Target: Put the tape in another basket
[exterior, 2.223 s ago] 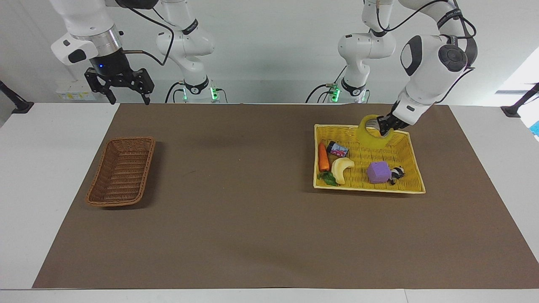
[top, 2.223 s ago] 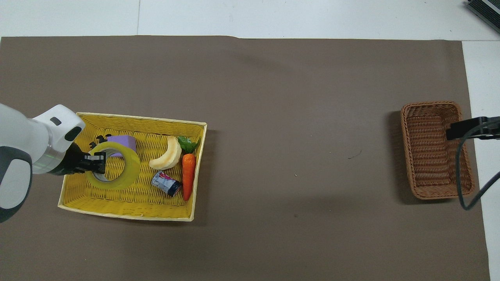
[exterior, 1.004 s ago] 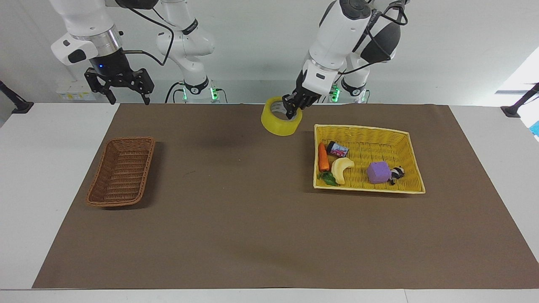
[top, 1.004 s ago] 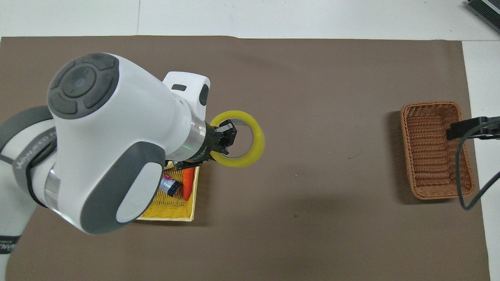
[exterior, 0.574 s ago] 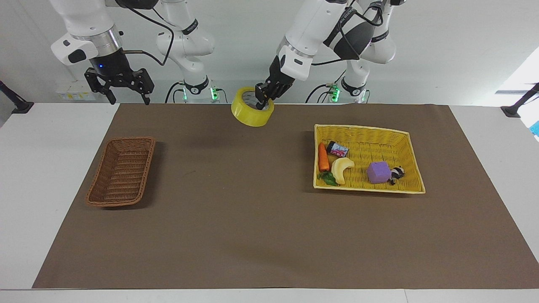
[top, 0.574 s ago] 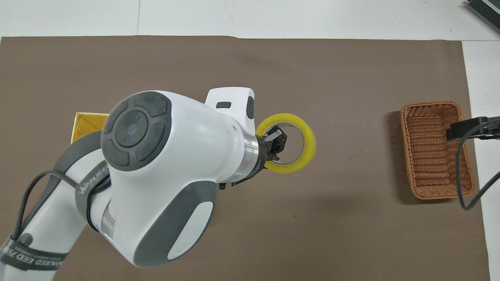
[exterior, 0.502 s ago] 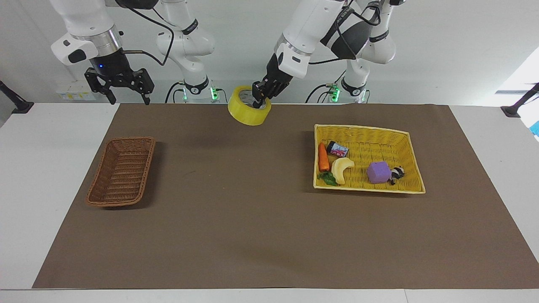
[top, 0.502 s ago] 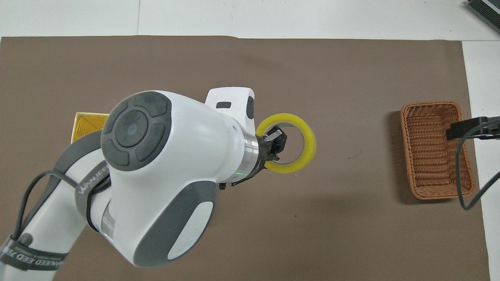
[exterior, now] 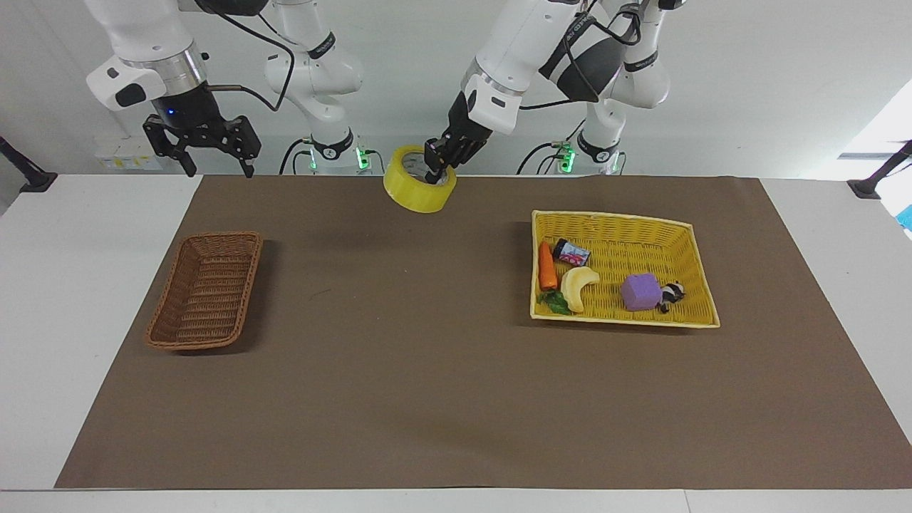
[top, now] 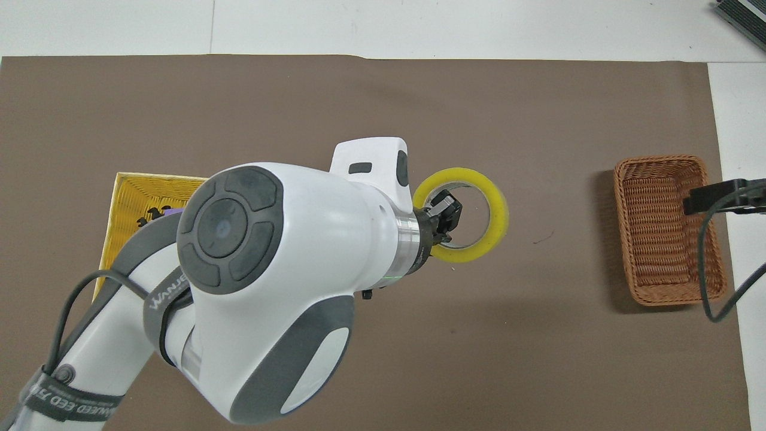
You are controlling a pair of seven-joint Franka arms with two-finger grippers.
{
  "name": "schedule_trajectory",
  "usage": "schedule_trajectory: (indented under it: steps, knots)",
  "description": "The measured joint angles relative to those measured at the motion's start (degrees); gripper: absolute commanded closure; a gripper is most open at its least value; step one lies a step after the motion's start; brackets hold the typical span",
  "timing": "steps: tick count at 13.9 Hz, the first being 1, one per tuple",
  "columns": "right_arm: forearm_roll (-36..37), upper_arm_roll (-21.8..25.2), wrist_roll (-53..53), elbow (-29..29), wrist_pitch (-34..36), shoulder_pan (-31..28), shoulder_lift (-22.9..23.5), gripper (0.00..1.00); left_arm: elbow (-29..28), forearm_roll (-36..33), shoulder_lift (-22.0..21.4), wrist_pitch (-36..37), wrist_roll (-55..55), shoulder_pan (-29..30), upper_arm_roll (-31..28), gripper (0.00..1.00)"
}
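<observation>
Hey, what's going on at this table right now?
The left tool is shut on the rim of a yellow packing tape roll, holding it in the air over the brown mat, between the yellow basket and the brown wicker basket, which has nothing in it. The right tool waits, open, near the wicker basket's end.

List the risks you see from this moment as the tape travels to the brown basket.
1. The left gripper pinches only one wall of the tape, which hangs tilted in the air; it could swing or slip out over the brown mat.
2. The brown basket is narrow, so a release off centre could catch its rim.
3. The right gripper, jaws open, waits near that basket; the arms could crowd.
</observation>
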State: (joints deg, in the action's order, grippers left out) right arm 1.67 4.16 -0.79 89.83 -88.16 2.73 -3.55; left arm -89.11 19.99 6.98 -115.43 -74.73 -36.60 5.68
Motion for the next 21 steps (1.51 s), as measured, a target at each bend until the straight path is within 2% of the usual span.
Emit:
schedule_trajectory:
  steps: [21]
  knots:
    - [0.0, 0.0, 0.0, 0.0, 0.0, 0.0, 0.0, 0.00, -0.9, 0.0, 0.0, 0.1, 0.0, 0.0, -0.3, 1.00]
